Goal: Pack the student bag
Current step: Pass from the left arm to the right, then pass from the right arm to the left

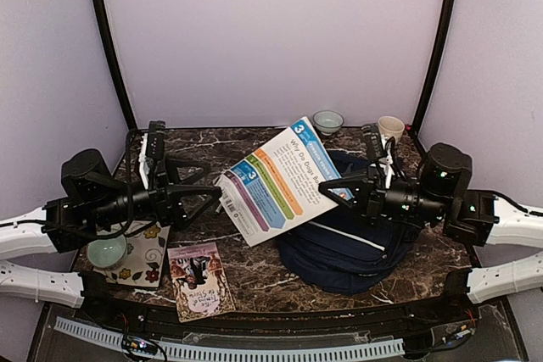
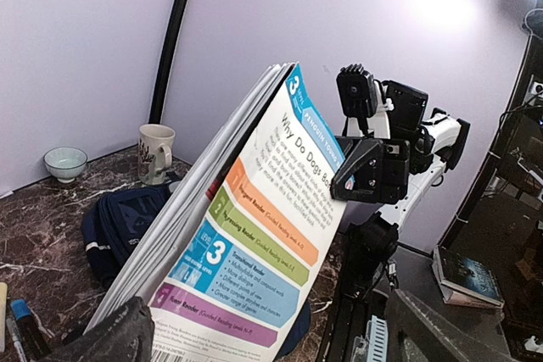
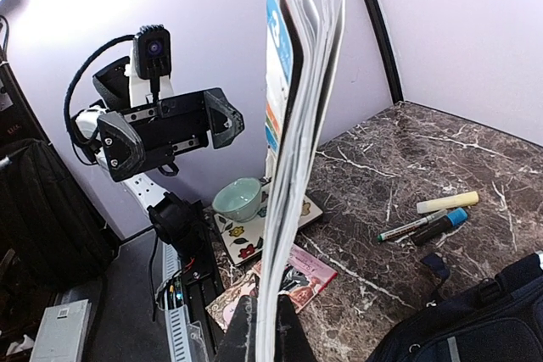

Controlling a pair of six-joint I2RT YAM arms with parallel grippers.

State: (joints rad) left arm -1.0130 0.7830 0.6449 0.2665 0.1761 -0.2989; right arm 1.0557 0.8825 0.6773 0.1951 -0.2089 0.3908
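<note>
The student bag (image 1: 348, 247), a navy backpack with a white stripe, lies on the right of the marble table; it also shows in the left wrist view (image 2: 127, 218) and the right wrist view (image 3: 479, 320). My right gripper (image 1: 329, 186) is shut on the edge of a thin reader book (image 1: 276, 180) and holds it upright in the air left of the bag; the fingers (image 3: 246, 332) pinch its pages (image 3: 297, 150). My left gripper (image 1: 214, 192) is open, its jaws wide, right at the book's left edge (image 2: 254, 243).
A teal bowl (image 1: 107, 252) sits on a floral book (image 1: 144, 260) at front left, beside a pink book (image 1: 200, 277). A small bowl (image 1: 327, 121) and a mug (image 1: 390, 127) stand at the back. A highlighter (image 3: 447, 202) and pens (image 3: 416, 226) lie near the bag.
</note>
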